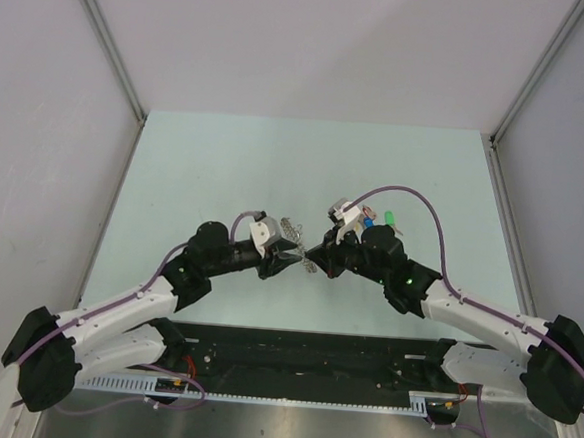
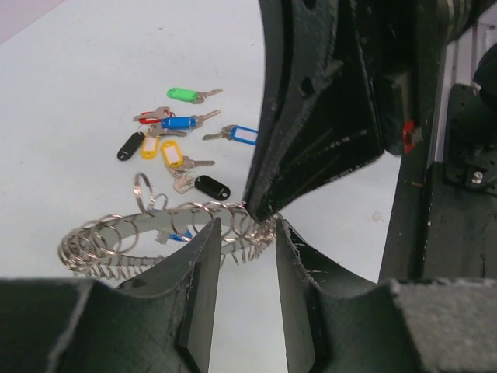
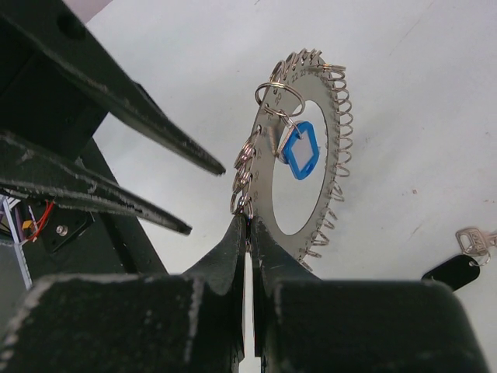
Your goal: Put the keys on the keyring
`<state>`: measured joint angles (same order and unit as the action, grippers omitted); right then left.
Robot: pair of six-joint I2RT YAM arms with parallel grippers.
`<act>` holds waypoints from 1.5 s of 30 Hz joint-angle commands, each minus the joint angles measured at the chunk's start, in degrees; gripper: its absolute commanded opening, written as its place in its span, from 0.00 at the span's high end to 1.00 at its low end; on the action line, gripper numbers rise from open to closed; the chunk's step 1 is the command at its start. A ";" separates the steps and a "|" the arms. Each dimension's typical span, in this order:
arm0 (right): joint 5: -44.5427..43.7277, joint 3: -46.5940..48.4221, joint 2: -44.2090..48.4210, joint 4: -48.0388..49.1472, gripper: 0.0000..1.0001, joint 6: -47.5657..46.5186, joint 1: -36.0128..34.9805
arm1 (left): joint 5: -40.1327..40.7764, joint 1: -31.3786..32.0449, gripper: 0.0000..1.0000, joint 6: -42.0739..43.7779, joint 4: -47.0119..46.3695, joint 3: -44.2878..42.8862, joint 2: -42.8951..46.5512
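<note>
While right gripper (image 3: 247, 223) pinches keyring (image 3: 266, 185), left gripper (image 2: 247, 225) seemingly gapes.

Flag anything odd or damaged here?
Nothing stands out. The flat grey beaded metal keyring is pinched at its rim by the right gripper, one blue tag on it; the other coloured-tag keys lie loose on the table.

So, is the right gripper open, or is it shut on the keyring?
Shut on the keyring: in the right wrist view the right gripper pinches the ring's near edge between its jaws.
</note>
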<state>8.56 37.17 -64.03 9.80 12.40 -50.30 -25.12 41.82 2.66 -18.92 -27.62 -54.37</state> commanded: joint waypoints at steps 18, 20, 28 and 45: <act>-2.32 0.36 3.91 0.92 1.00 -3.53 -1.11 | 1.83 2.83 0.62 6.75 -4.90 1.95 1.11; -2.32 0.45 4.00 0.83 1.00 -3.70 -1.29 | 2.18 2.91 0.62 6.75 -5.08 1.78 0.67; -2.40 0.45 3.91 0.57 1.00 -4.05 -1.64 | 1.66 2.91 0.62 7.10 -5.25 0.63 -1.26; -1.79 0.36 3.39 0.74 1.00 -4.58 -2.61 | 6.48 2.91 0.62 6.84 -6.13 0.46 0.05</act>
<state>6.35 37.17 -61.91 7.44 8.86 -52.14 -22.37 44.38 8.14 -21.78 -24.88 -56.05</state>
